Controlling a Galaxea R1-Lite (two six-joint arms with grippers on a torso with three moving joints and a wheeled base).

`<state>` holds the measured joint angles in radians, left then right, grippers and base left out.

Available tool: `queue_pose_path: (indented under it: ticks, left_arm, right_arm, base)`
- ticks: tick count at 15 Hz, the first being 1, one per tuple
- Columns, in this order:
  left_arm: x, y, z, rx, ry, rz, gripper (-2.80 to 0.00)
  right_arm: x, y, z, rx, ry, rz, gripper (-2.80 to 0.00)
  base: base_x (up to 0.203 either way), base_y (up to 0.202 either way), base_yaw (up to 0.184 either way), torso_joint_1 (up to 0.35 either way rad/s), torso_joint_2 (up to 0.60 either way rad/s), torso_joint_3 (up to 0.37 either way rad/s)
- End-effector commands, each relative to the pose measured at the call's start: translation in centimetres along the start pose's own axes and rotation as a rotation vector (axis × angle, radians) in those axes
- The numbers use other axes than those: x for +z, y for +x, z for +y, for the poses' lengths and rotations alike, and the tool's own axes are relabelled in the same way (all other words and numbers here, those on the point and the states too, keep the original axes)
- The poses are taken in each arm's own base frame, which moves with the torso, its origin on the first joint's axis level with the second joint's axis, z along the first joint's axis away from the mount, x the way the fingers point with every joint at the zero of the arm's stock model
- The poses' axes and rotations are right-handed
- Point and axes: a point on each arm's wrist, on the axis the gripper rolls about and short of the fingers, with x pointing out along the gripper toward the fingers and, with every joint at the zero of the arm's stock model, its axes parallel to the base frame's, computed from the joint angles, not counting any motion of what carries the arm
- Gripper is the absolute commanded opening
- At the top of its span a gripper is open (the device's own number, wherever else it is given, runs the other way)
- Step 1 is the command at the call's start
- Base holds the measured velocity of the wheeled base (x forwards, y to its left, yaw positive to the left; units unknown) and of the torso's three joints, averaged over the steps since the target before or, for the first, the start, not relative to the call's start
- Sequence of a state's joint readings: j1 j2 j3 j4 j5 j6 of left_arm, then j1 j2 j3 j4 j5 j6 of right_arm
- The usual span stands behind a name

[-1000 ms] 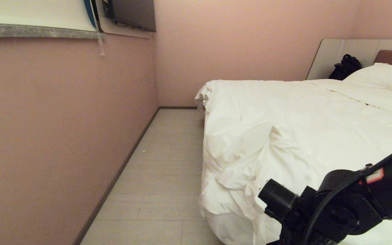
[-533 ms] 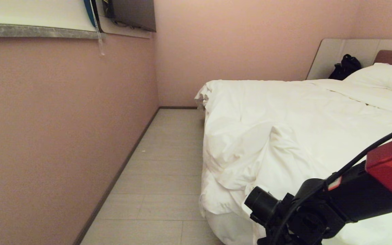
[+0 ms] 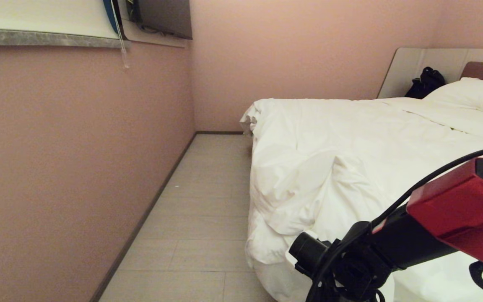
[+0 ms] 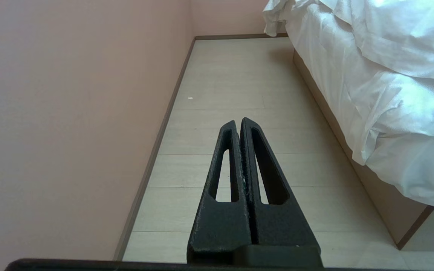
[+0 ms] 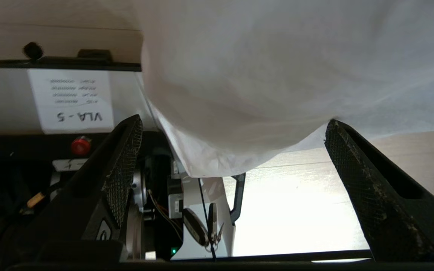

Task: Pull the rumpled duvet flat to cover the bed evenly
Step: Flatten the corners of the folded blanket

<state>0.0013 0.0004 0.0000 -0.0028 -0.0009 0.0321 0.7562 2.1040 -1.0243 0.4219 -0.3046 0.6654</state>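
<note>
White and puffy, the duvet [image 3: 363,155] lies rumpled over the bed [image 4: 386,195], bunched in folds at the near corner and hanging down its side toward the floor [image 3: 199,218]. The right pincer [image 5: 232,124] is spread wide, released, with a hanging fold of the duvet between its fingers [image 5: 371,188]. The left pincer [image 4: 238,122] hangs clenched and empty above the floor beside the bed. A pillow [image 3: 472,94] rests by the headboard [image 3: 417,63].
</note>
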Motion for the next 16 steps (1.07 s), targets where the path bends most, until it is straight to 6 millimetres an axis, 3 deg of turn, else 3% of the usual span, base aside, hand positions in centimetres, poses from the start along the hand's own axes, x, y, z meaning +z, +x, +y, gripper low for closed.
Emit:
queue_pose_path:
  ticks: [1, 13, 14, 16]
  left_arm:
    - [0.0, 0.0, 0.0, 0.001, 0.000, -0.001, -2.80]
    - [0.0, 0.0, 0.0, 0.001, 0.000, -0.001, -2.80]
    - [0.0, 0.0, 0.0, 0.000, 0.001, -0.001, -2.80]
    - [0.0, 0.0, 0.0, 0.001, 0.000, -0.001, -2.80]
  right_arm:
    - [0.0, 0.8, 0.2, -0.045, 0.013, -0.008, 0.00]
    - [0.4, 2.4, 0.3, -0.135, 0.064, -0.018, 0.00]
    - [0.4, 2.4, 0.3, -0.135, 0.064, -0.019, -2.77]
    - [0.5, 2.3, 0.3, -0.131, 0.066, -0.022, -2.80]
  base:
    - [0.000, 0.000, 0.000, 0.000, 0.00, 0.000]
    - [0.000, 0.000, 0.000, 0.000, 0.00, 0.000]
    - [0.000, 0.000, 0.000, 0.000, 0.00, 0.000]
    - [0.000, 0.000, 0.000, 0.000, 0.00, 0.000]
